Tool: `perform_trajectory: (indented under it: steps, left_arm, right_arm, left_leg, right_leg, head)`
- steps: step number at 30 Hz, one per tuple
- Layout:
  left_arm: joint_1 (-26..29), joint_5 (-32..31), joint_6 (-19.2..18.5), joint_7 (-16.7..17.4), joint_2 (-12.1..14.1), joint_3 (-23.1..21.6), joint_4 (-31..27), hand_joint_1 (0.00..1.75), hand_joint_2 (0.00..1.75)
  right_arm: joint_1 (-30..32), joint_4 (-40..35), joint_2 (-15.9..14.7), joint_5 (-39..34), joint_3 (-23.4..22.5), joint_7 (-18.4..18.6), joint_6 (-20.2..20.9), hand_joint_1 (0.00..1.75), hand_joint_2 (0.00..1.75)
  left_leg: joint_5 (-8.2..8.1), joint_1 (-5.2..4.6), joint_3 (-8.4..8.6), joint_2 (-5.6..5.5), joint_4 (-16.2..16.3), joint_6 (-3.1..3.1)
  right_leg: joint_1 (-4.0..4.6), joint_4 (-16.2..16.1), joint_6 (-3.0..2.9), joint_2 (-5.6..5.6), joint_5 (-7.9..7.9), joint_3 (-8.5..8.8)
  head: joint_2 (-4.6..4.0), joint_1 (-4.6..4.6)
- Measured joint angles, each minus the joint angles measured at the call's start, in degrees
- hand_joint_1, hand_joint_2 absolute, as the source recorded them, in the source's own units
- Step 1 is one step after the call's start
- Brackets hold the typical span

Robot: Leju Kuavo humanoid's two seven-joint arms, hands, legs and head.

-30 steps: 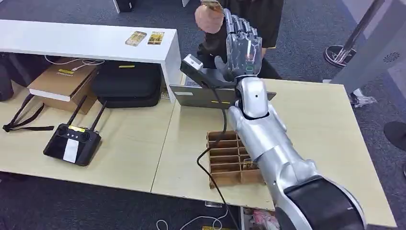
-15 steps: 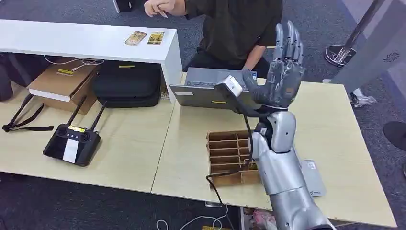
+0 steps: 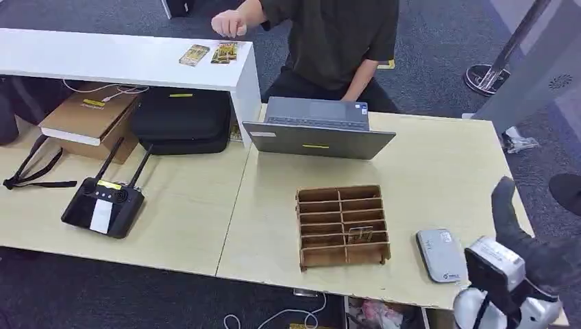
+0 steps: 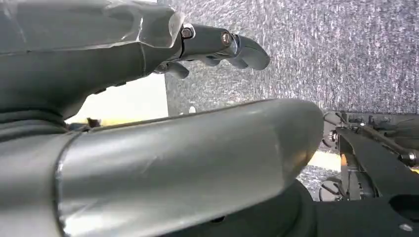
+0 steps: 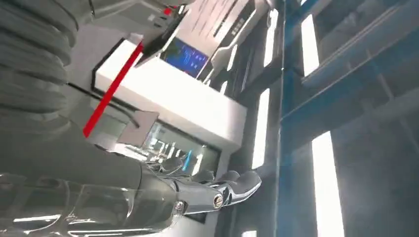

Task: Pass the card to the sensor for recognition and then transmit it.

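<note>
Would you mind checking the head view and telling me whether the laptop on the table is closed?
No, the laptop is open, its screen standing up with its grey back toward the camera and the keyboard side facing the person behind the table.

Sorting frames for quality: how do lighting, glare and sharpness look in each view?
Head view: even light, sharp on the table, soft shadows. Left wrist view: the left hand is close and soft, with glare on its cover. Right wrist view: bright ceiling light strips blow out behind the right hand.
</note>
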Motion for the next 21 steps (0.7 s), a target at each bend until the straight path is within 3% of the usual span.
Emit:
perform_trajectory:
  steps: [2,5,15,21]
  left_arm:
    - [0.1,0.0,-0.2,0.5,-0.1,0.3,0.0,0.0,0.0]
    - [0.0,-0.4,0.2,0.8,-0.1,0.7,0.0,0.0,0.0]
    - [0.0,-1.1,1.2,0.0,-0.1,1.3,0.0,0.0,0.0]
    - [-0.1,-3.1,0.7,1.0,-0.4,1.3,0.0,0.0,0.0]
  right_arm:
    - [3.4,-0.8,0.0,-3.7,-1.7,-2.0,0.0,0.0,1.75]
    - [7.4,-1.2,0.3,-1.8,-2.0,-1.9,0.1,0.0,1.75]
    - [8.8,0.8,0.6,0.9,-1.8,-2.5,0.1,0.0,1.75]
    - [9.9,2.6,0.7,9.2,0.3,3.5,0.1,0.0,1.75]
  left_leg:
    - [-0.01,0.0,0.0,0.02,0.0,0.0]
    - [-0.03,0.01,0.01,0.06,0.0,-0.01]
    - [-0.01,0.01,0.06,0.05,0.0,-0.03]
    - [-0.02,0.01,0.06,0.04,0.0,-0.02]
  right_leg:
    - [0.0,0.0,0.0,0.03,0.0,0.0]
    - [0.01,0.0,0.0,0.07,0.0,-0.01]
    - [0.0,0.1,-0.05,0.05,-0.03,0.06]
    - [0.01,0.0,-0.04,0.04,-0.05,0.06]
  head:
    - [0.0,0.0]
    - [0.0,-0.02]
    - [0.0,-0.02]
    - [0.0,0.0]
